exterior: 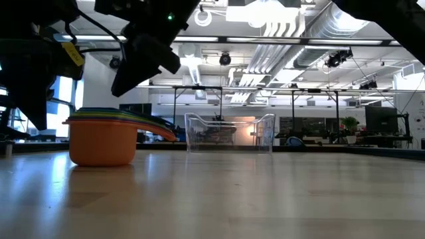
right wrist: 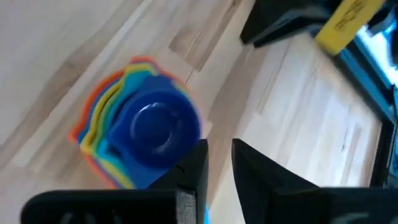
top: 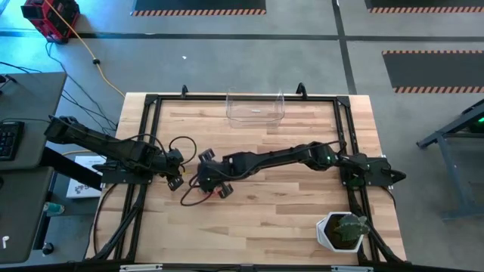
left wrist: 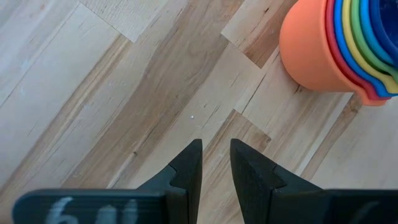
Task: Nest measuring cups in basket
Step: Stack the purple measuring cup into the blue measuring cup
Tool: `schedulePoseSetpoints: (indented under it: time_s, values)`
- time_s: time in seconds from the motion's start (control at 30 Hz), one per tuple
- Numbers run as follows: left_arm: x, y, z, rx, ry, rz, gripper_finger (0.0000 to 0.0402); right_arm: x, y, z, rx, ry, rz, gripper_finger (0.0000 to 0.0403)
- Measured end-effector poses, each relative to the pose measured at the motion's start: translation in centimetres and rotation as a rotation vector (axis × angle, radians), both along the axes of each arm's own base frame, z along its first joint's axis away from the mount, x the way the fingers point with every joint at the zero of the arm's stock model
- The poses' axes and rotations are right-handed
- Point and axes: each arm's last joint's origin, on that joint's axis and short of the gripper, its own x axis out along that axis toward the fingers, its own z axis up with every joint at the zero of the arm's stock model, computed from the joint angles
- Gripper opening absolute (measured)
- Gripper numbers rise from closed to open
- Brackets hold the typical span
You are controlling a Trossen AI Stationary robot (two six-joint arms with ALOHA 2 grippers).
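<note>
From above: clear basket (top: pixel 255 107) at the table's (top: pixel 287 211) far edge, middle; right gripper (top: pixel 212 177) reaching over to left-centre, just beside left gripper (top: pixel 175 169); potted plant (top: pixel 344 231) at the near right corner.

At table level: nested measuring cups (exterior: pixel 109 136) on the wood, orange outermost, well in front of the basket (exterior: pixel 230 133).

Left wrist: fingers (left wrist: pixel 188 168) nearly closed, empty, cup stack (left wrist: pixel 339 46) near.

Right wrist: fingers (right wrist: pixel 253 167) narrowly parted, gripping nothing, above the stack (right wrist: pixel 140 127), blue cup innermost.
</note>
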Motion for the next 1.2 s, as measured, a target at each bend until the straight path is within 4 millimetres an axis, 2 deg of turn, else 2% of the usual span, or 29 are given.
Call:
schedulePoseSetpoints:
  time_s: [0.33, 0.5, 0.6, 0.93, 1.2]
  values:
    - [0.0, 0.0, 0.0, 0.018, 0.0, -0.041, 0.0074, -2.2, 3.1, -1.0, 0.036, 0.178, -0.087, 0.0062]
    - [0.0, 0.0, 0.0, 0.017, 0.0, -0.04, 0.0074, -3.0, 3.6, -1.3, 0.055, 0.241, -0.109, 0.0062]
    - [0.0, 0.0, 0.0, 0.017, 0.0, -0.04, 0.0074, -3.0, 3.1, -1.3, 0.071, 0.254, -0.128, 0.0062]
    - [0.0, 0.0, 0.0, 0.017, 0.0, -0.041, 0.0074, -2.6, -0.7, -1.4, 0.18, 0.288, -0.237, 0.0062]
    - [0.0, 0.0, 0.0, 0.021, 0.0, -0.049, 0.0074, -2.6, -0.8, -1.4, 0.149, 0.28, -0.252, 0.0062]
